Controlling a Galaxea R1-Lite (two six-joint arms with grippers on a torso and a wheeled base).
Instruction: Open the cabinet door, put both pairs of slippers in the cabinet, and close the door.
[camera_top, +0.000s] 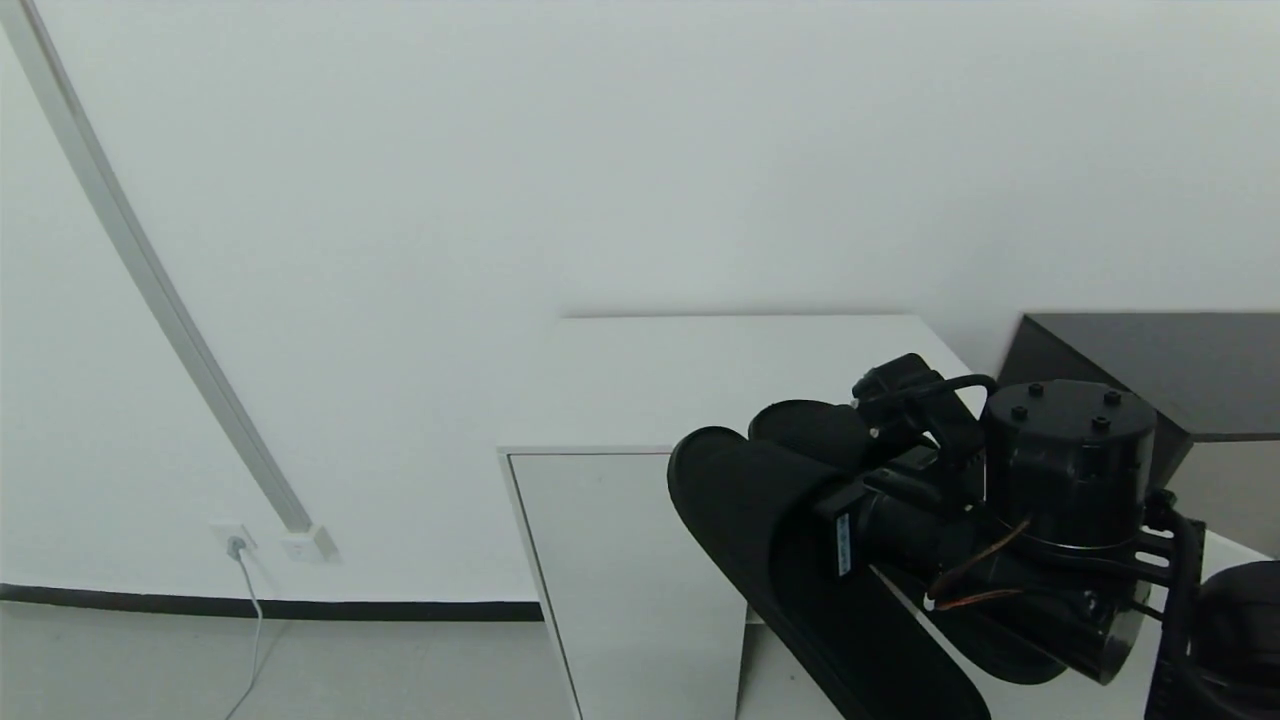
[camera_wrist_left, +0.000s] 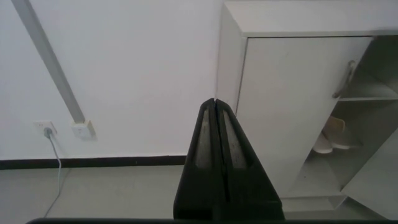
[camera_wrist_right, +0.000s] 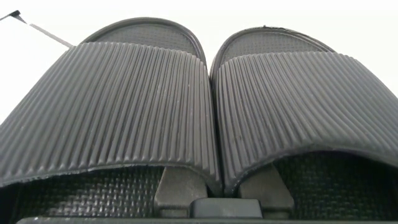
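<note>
The right gripper (camera_wrist_right: 224, 185) is clamped on the black slippers (camera_top: 770, 520) - one finger reaches in under each ribbed strap and the pair's touching inner edges are pinched between them. The slippers lie side by side with their long axis running straight out from the gripper, toes leading and heels back under the gripper. In the head view the pair is tipped, so the strapped tops face the camera. Beyond the toes is the white cabinet (camera_top: 740, 370), and in the head view the toes overlap its top front edge. By my reading the open compartment lies ahead of this gripper and lower, so the load has to come down before it goes in toe-first. In the left wrist view the cabinet stands open past a handled panel (camera_wrist_left: 292, 106). A light pair of slippers (camera_wrist_left: 329, 138) already rests on a lower shelf inside, with a bare shelf (camera_wrist_left: 373, 93) above it. The left gripper (camera_wrist_left: 215, 118) has its fingers pressed together on nothing, and the cabinet lies ahead of it and off to one side, well apart. The right arm is therefore the nearer one - and the loaded one - for the placing.
</note>
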